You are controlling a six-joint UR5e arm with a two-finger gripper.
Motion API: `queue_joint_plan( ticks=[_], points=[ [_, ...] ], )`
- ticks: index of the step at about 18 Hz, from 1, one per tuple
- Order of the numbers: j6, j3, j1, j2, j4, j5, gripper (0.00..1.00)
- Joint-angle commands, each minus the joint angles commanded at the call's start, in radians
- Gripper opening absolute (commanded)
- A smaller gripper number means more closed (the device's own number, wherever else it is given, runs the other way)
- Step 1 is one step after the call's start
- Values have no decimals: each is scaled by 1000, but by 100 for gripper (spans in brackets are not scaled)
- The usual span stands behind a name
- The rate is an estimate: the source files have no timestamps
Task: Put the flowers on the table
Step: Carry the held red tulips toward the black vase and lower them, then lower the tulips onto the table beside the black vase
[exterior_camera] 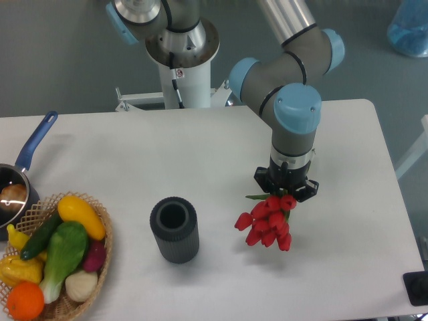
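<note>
Red tulips hang bunched just below the gripper, whose fingers are clamped on the stems, above the white table.

High fixed view over table

Red tulip flowers bunched, heads down-left, above white table

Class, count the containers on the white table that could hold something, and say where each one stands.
3. A dark cylinder stands upright near the middle front. A wicker basket of vegetables and fruit sits at the front left corner. A blue-handled saucepan sits at the left edge, partly cut off.
</note>
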Motion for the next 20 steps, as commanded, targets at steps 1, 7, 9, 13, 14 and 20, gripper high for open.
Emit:
queue_joint_plan(
  ticks=[1,7,9,13,14,20],
  points=[
    [0,0,0,-6,2,0,34],
    [2,8,2,-20,5,0,41],
    [2,8,2,-22,5,0,42],
    [2,9,3,-20,5,0,43],
    [2,9,3,-20,5,0,49],
    [3,9,5,-20,6,2,67]
  ],
)
